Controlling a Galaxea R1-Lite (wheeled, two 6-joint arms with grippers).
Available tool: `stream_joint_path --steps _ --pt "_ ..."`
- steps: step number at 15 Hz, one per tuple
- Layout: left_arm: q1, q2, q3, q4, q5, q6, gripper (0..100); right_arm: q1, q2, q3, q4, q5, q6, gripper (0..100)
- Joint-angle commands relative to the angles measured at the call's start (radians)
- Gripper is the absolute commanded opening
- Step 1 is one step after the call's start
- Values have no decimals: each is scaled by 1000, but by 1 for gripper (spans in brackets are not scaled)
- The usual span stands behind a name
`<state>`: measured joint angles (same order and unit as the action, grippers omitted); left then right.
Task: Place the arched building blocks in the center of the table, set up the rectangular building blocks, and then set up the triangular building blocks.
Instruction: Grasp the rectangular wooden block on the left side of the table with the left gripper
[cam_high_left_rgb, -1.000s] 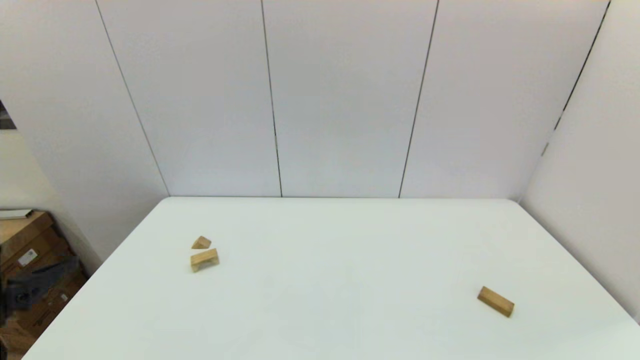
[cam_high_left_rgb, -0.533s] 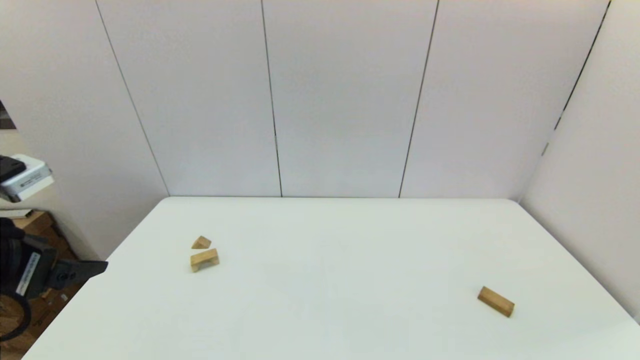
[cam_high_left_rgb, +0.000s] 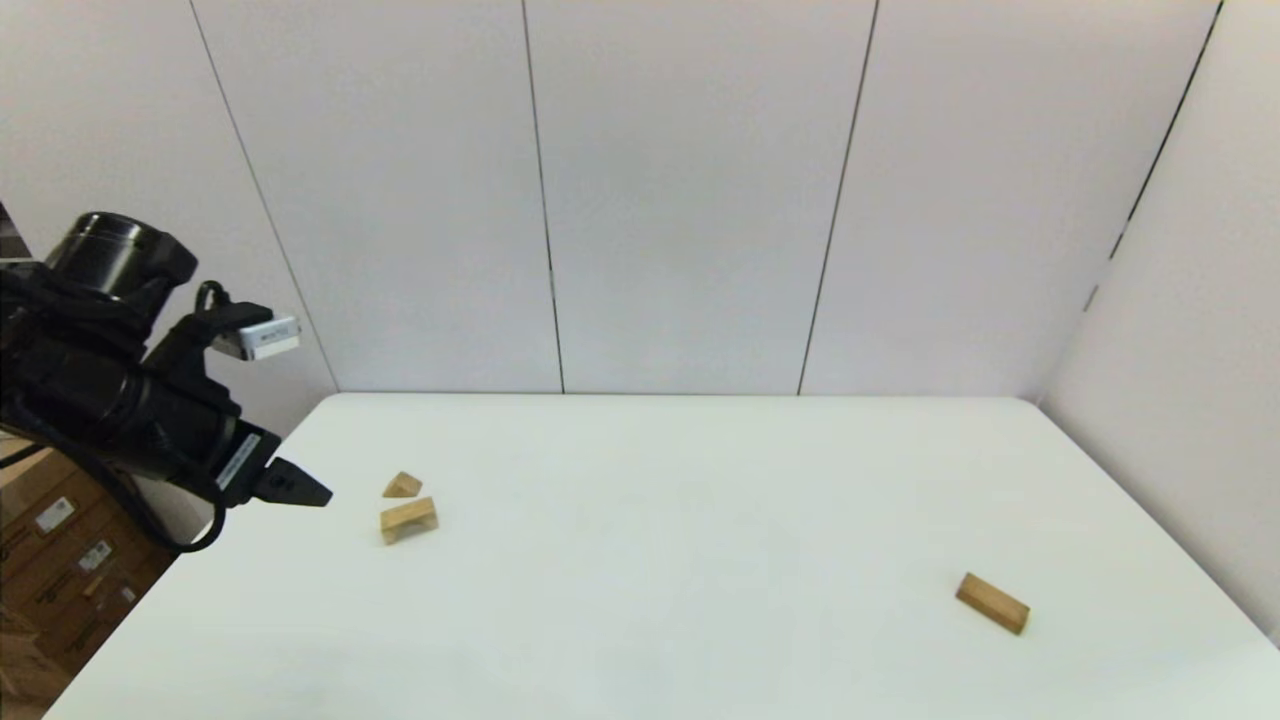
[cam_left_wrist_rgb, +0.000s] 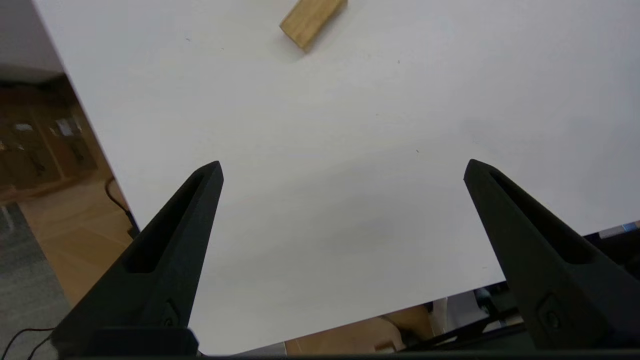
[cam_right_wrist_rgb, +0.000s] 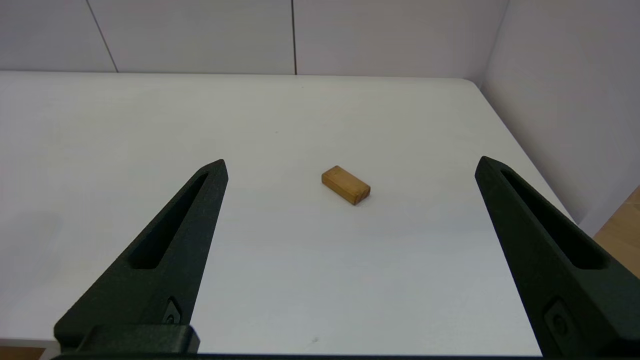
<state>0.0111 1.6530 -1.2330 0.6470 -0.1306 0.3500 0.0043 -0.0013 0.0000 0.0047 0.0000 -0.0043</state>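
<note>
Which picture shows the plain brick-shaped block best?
The right wrist view: the plain block lies whole and large on the table, framed between the open right gripper fingers. The head view shows it small, far right. The left wrist view shows one wooden block cut off at the edge; which block it is I cannot tell.

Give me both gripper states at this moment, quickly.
Left gripper: open, empty, above the table's left edge.
Right gripper: open, empty, parked short of the rectangular block.
</note>
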Motion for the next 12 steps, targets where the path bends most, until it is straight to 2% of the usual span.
stream_joint_path --steps 1,4,12 --pt "-43 231 -164 68 -1 7 100 0 0 2 0 2 0 100" --pt "-52 323 -237 75 2 86 100 0 0 0 0 2 0 100" --pt "-46 524 -408 82 11 127 100 0 0 2 0 0 0 100"
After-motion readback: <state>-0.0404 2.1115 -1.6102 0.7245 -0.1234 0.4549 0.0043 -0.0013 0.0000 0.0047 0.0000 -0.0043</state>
